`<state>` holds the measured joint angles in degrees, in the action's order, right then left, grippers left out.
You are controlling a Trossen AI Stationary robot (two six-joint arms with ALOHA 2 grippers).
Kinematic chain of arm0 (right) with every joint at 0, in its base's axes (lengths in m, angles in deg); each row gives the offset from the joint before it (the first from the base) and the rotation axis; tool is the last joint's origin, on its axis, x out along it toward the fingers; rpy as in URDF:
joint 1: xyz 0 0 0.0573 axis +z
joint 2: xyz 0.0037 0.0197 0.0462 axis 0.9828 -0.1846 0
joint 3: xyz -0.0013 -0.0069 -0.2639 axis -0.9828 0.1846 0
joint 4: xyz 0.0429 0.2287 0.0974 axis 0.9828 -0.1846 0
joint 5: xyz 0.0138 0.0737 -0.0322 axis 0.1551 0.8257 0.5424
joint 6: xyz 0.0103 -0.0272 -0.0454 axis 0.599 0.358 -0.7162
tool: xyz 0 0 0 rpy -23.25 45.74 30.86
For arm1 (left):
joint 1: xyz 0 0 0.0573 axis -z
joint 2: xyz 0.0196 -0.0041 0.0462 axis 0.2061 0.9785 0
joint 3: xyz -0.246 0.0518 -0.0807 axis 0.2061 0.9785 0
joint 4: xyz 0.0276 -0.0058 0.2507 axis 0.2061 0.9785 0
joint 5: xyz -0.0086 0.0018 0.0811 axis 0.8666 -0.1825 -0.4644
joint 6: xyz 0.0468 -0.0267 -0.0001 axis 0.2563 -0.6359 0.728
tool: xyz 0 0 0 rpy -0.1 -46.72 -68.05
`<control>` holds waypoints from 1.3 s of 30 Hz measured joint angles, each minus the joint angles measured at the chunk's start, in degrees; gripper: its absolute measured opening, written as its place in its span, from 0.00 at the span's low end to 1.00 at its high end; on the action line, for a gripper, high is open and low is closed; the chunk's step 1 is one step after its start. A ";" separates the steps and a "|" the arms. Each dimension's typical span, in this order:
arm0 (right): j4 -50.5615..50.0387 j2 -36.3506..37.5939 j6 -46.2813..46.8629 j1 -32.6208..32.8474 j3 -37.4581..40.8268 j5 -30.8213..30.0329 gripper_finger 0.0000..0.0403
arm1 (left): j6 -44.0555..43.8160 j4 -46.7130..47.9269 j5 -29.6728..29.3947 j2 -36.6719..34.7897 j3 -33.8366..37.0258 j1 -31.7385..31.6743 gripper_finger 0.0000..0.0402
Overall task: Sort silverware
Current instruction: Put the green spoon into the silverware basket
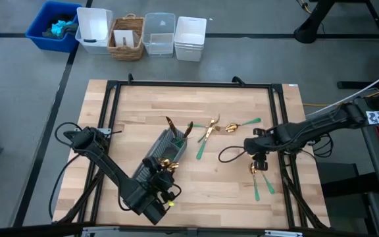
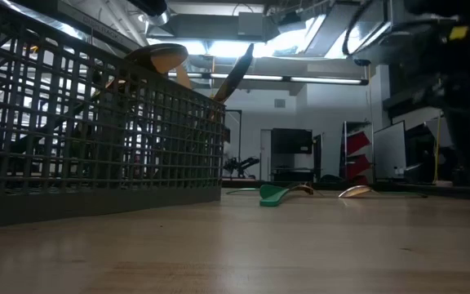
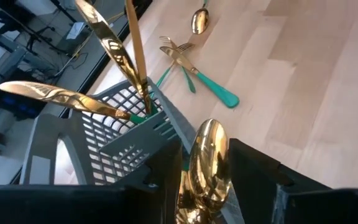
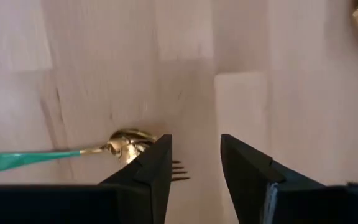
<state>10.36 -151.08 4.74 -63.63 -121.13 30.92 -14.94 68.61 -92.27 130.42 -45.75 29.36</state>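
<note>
The grey mesh caddy [image 1: 162, 150] sits at mid-table, with three gold knives [image 1: 178, 126] standing in its far end, also seen in the left wrist view [image 3: 120, 56]. My left gripper [image 1: 165, 172] hangs over the caddy's near end, open, with a gold spoon bowl [image 3: 208, 158] upright between its fingers. My right gripper [image 1: 260, 158] is open just above the table right of centre. Beneath it lie a spoon [image 4: 126, 144] with a green handle [image 4: 23, 160] and fork tines [image 4: 179, 171]. More silverware [image 1: 210, 131] lies loose beyond the caddy. My left gripper has the gold spoon's bowl [image 3: 208, 158] standing between its two fingers [image 3: 166, 171], filling most of the gap. I cannot tell whether either finger touches it. The spoon's handle is hidden below the gripper, down in the caddy's near end.
A second spoon bowl [image 3: 187, 199] shows low beside the first. A fork and a knife [image 3: 194, 71] lie crossed on the wood, with a spoon beside them. A black cable loop [image 1: 229, 155] lies near my right gripper. Bins and a wicker basket [image 1: 127, 36] stand beyond the far edge.
</note>
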 joint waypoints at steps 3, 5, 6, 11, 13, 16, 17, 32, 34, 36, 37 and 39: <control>2.56 -0.73 -0.03 -0.01 2.58 2.44 0.34 | 1.02 -1.06 -0.02 0.00 -0.02 0.02 0.31; 4.81 -1.06 -0.82 -0.01 4.28 3.94 0.34 | 1.46 -1.69 -0.02 0.00 -0.02 0.02 0.31; 5.83 -1.18 -1.30 -0.01 5.10 4.77 0.34 | 1.83 -2.17 -0.02 0.00 -0.02 0.02 0.31; 8.66 -1.41 -1.50 0.00 7.68 5.88 0.34 | 2.59 -2.34 -0.02 0.00 -0.02 0.02 0.31; 9.13 -1.41 -1.50 0.00 8.33 6.66 0.34 | 2.57 -2.34 -0.02 0.00 -0.02 0.02 0.31; 10.92 -1.41 -1.50 -0.01 9.46 8.14 0.34 | 2.48 -2.33 -0.02 0.00 -0.02 0.00 0.31; 11.82 -1.41 -1.52 -0.01 9.99 8.55 0.34 | 2.44 -2.34 -0.02 0.00 -0.02 0.01 0.31; 18.62 -1.41 -1.50 0.01 15.41 13.62 0.34 | 3.74 -3.70 -0.04 0.00 -0.02 0.00 0.31; 18.85 -1.41 -1.50 -0.01 15.49 14.02 0.34 | 3.87 -3.74 -0.04 0.00 -0.02 0.00 0.31; 18.85 -1.41 -1.50 -0.01 15.49 14.33 0.34 | 3.89 -3.74 -0.04 0.00 -0.02 0.00 0.31; 18.85 -1.41 -1.50 -0.01 15.49 14.33 0.34 | 3.89 -3.74 -0.04 0.00 -0.02 0.00 0.31; 18.85 -1.41 -1.50 -0.01 15.49 14.35 0.34 | 3.89 -3.74 -0.04 0.00 -0.02 0.00 0.31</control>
<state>29.22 -152.49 3.23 -63.64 -105.64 45.27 -11.05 64.86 -92.32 130.42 -45.78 29.36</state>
